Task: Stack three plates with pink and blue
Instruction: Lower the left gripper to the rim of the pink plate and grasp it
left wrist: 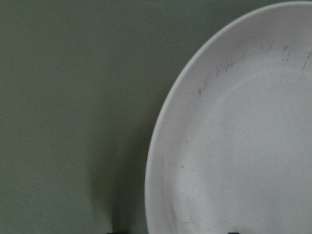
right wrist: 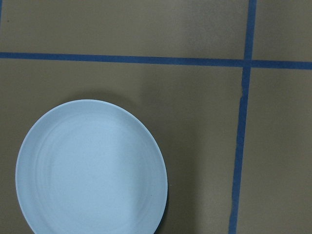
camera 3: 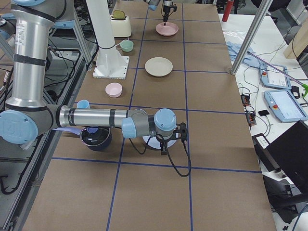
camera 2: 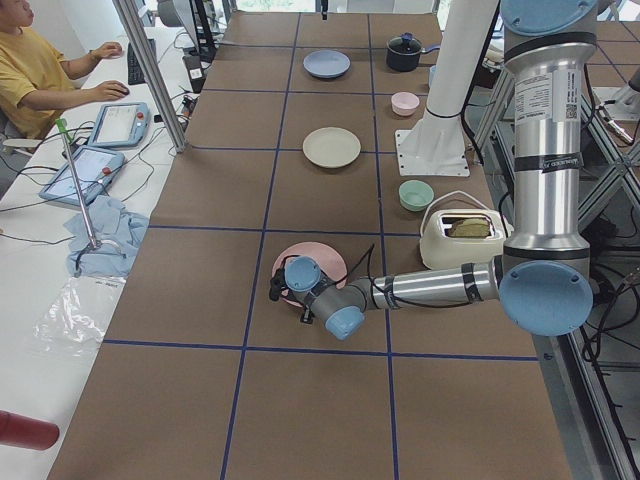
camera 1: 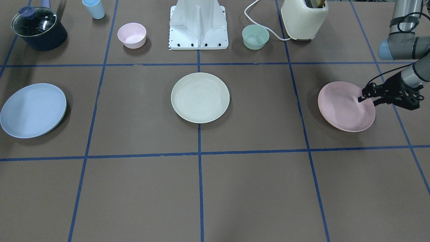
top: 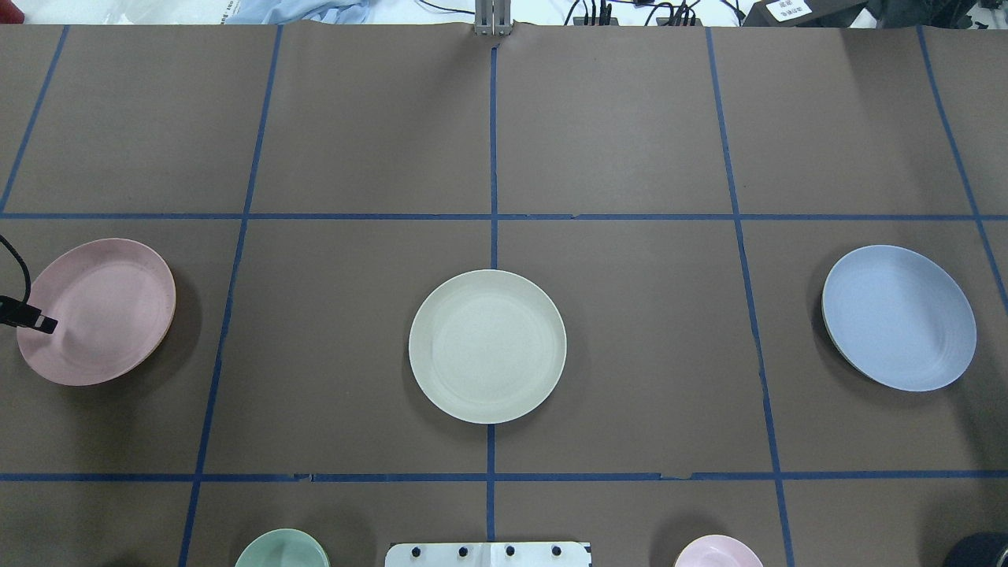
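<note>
The pale pink plate (camera 1: 342,107) lies at my left side, also in the overhead view (top: 102,311). My left gripper (camera 1: 361,95) is low at its outer rim. In the left wrist view the plate (left wrist: 234,146) fills the right half of the frame and the two fingertips stand apart, one on each side of the rim, so the gripper is open. The cream-white plate (camera 1: 200,97) lies at the table's middle. The light blue plate (camera 1: 33,110) lies at my right side. My right gripper (camera 3: 171,139) hovers above the blue plate (right wrist: 92,168); it is open.
Along the robot's edge stand a lidded dark pot (camera 1: 38,28), a blue cup (camera 1: 94,8), a small pink bowl (camera 1: 131,34), the white robot base (camera 1: 199,27), a small green bowl (camera 1: 255,36) and a cream toaster (camera 1: 304,18) with its cord.
</note>
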Motion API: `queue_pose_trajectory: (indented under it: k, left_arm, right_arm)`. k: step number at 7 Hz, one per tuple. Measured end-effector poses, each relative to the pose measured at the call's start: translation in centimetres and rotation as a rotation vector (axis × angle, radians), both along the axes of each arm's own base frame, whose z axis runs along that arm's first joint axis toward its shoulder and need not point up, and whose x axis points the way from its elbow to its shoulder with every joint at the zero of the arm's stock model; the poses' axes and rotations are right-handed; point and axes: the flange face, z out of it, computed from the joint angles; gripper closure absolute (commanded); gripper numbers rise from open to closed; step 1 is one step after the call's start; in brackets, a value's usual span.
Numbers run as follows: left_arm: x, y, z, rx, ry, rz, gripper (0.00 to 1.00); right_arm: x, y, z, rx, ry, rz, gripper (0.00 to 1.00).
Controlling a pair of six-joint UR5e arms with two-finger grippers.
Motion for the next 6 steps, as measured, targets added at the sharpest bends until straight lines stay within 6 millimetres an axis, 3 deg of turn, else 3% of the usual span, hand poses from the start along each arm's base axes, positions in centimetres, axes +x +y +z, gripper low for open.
queue_pose_trajectory:
  k: [2,3,5,6]
  left_arm:
    - [0.3,-0.5,-1.3,-0.029,0.014,-0.027,1.0]
    - [0.4,-0.8,-3.2,-0.041,0.032,-0.051,1.0]
    - [1.0,-1.4,-9.3,-0.093,0.103,-0.104,1.0]
    - [2.4,-1.8,-13.1,-0.13,0.152,-0.108,1.0]
  right_arm:
    - [0.0,0.0,0.0,-0.001,0.0,0.0,0.0]
    - [0.0,0.0,0.0,-0.001,-0.001,0.0,0.0]
    - [-0.1,0.0,-0.2,-0.004,-0.011,0.002,0.0]
    - [-0.2,0.1,-0.3,-0.005,-0.024,-0.002,0.0]
